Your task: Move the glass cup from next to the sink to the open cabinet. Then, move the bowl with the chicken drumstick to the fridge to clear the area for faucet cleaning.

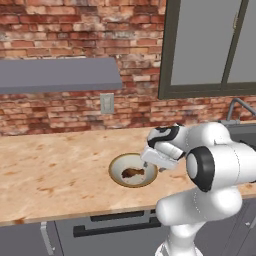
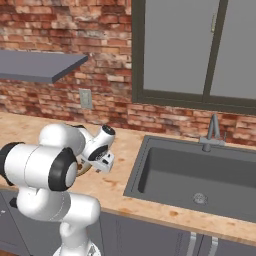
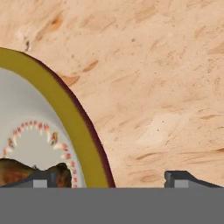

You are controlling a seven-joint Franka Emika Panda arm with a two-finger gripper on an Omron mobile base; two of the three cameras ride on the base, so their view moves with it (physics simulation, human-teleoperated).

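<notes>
The bowl [image 1: 114, 168] sits on the wooden counter, cream inside with a golden-tan rim [image 3: 57, 96]. The brown chicken drumstick [image 1: 132, 173] lies in it and also shows at the lower left of the hand view [image 3: 19, 171]. My gripper [image 1: 151, 168] hangs open over the bowl's right rim. In the hand view the gripper [image 3: 113, 180] straddles that rim, one fingertip [image 3: 41, 179] inside the bowl by the drumstick, the other over bare counter. The dark grey sink [image 2: 165, 172] and the faucet [image 2: 213, 131] are to the right. The glass cup, open cabinet and fridge are out of view.
A grey shelf [image 1: 55, 73] juts from the brick wall above the counter's left part, with a wall outlet [image 1: 107, 103] beneath it. A dark-framed window [image 1: 210, 45] sits above the sink. Bare counter [image 1: 50, 165] stretches left of the bowl; its front edge is near.
</notes>
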